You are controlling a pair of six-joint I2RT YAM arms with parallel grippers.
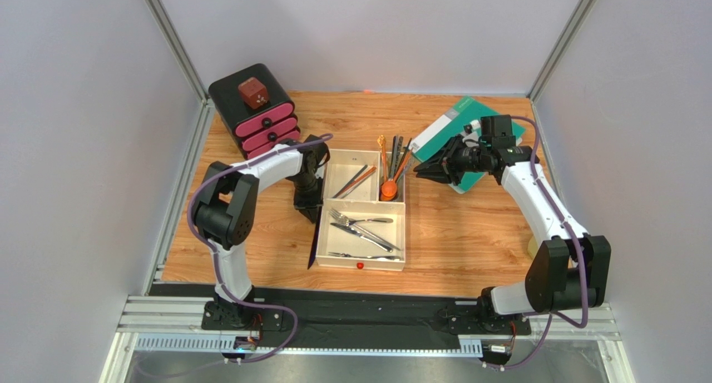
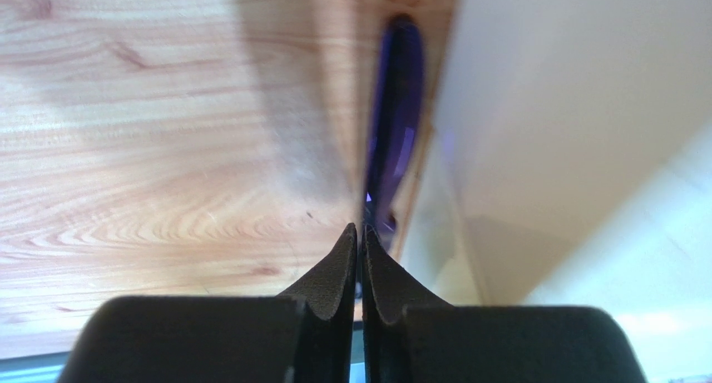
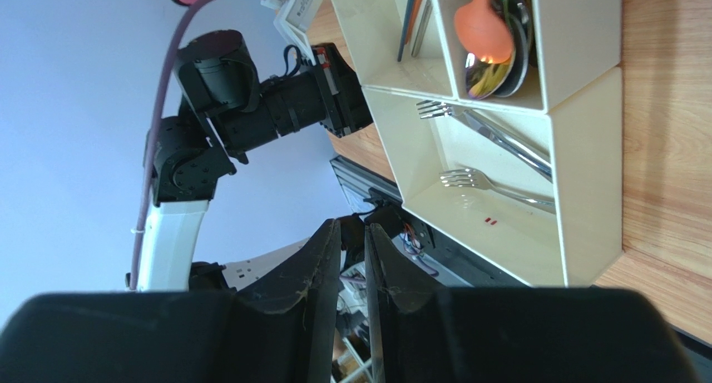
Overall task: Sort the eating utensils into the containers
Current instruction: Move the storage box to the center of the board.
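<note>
Tabletop: blue-purple utensil [image 2: 394, 133] (against tray [image 2: 535, 124]) touching left claw [image 2: 360, 237].

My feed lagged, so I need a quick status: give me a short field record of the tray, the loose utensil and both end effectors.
tray: cream, three compartments, red dot on near rim
large compartment: silver forks
small compartments: orange spoon in right one, slim utensils in left
loose utensil: blue-purple piece on table against tray's left wall
left end effector: nearly shut, at that piece
right end effector: almost closed, holding nothing
</note>
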